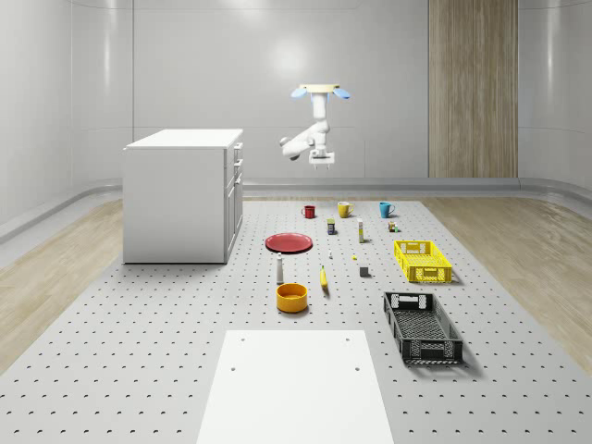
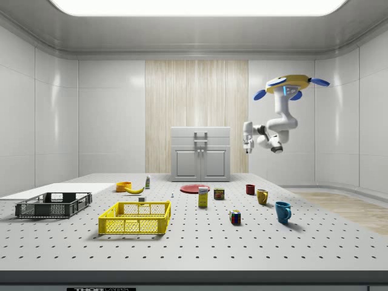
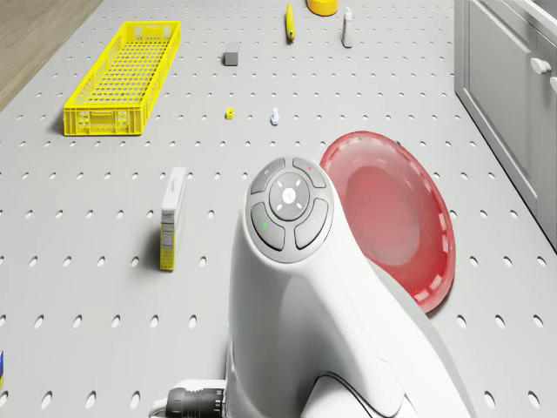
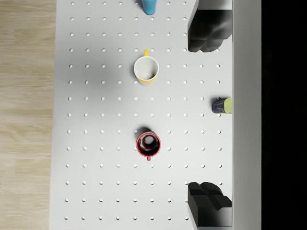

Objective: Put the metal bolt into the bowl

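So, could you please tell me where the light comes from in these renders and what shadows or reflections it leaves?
Side view: a bright ceiling panel lights the room, and the yellow slotted crate casts a soft shadow on the perforated table. Whole-scene view: a pale glare on the back wall, a dark shadow under the black mesh crate. Drone view: the red round plate has a glossy rim.

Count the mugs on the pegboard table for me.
3, in a row at the table's far end from the whole-scene camera: a red mug, a yellow mug beside it, then a blue mug toward that view's right. None seems hidden.
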You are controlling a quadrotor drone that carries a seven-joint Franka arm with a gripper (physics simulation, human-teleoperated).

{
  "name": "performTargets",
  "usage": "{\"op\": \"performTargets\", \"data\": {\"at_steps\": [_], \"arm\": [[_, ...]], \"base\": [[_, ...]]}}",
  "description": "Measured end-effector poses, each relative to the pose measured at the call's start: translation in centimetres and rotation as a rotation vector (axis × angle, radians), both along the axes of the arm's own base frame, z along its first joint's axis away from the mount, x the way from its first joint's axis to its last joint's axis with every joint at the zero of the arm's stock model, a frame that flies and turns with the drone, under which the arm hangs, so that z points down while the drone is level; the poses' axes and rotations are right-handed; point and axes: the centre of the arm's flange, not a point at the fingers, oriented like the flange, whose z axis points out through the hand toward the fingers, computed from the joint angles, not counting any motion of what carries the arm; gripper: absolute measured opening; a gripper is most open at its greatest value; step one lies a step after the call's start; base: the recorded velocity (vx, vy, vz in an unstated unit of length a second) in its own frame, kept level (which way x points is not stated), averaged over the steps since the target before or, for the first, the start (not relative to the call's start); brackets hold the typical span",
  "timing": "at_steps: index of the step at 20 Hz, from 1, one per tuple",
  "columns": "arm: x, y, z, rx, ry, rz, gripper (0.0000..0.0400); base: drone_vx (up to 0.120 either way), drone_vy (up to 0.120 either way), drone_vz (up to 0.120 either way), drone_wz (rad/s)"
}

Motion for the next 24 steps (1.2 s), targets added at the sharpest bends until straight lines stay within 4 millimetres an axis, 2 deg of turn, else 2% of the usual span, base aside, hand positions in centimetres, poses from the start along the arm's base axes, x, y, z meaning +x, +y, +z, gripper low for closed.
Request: {"op": "performTargets", "data": {"at_steps": [7,12,18,24], "arm": [[0.0,-0.19,-0.01,-0.019,0.001,0.0,0.04],[0.0,-0.23,-0.01,-0.024,0.001,0.0,0.04],[0.0,-0.25,-0.02,-0.026,0.001,0.0,0.04],[0.0,-0.25,-0.02,-0.026,0.001,0.0,0.04]], "base": [[0.12,0.0,-0.12,0.0],[0.12,0.048,-0.008,0.0],[0.12,0.0,-0.1,0.0],[0.12,0.0,0.0,0.0]]}}
